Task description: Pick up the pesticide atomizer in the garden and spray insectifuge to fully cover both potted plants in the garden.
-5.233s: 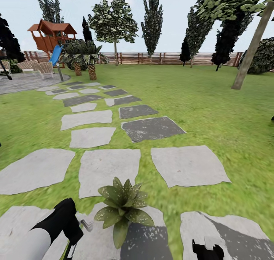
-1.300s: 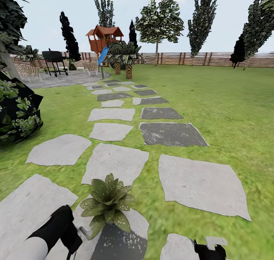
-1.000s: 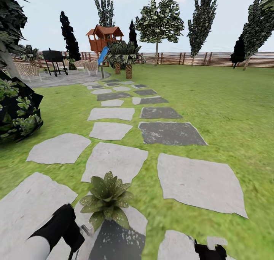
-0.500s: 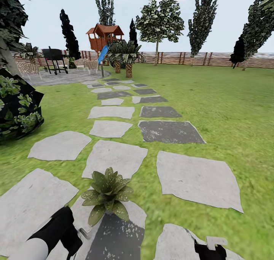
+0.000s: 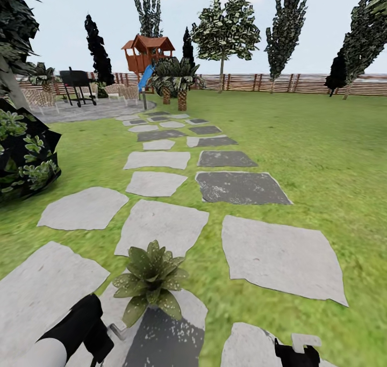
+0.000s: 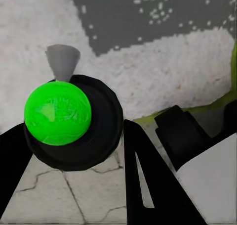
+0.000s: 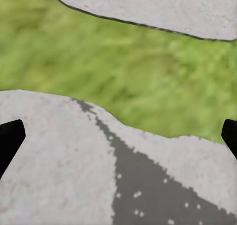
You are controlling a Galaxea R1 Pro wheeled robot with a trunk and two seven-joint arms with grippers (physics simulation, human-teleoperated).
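Since half a second ago the whole head view has slid slightly, so your base or head moved, not the plant; your left arm is a little lower in view. The pesticide atomizer (image 6: 61, 113) sits in your left end effector (image 6: 74, 151), whose black fingers are closed against its round dark body with the bright green cap, and its grey nozzle (image 5: 119, 330) pokes out toward the potted plant (image 5: 149, 282) just beside it on a stepping stone (image 5: 161, 332). Your right end effector (image 5: 294, 352) hangs wide open and empty over stone and grass.

The risk, as I judge it: spraying from this low, one-sided angle may wet only the near leaves, and swinging the arm could knock the little plant.

Further out lie the stone path (image 5: 161, 226), the lawn (image 5: 322, 157), a round shrub (image 5: 24, 160), the patio grill (image 5: 77, 82), the playhouse (image 5: 148, 52) and the fence (image 5: 279, 82). Nothing blocks the spray.
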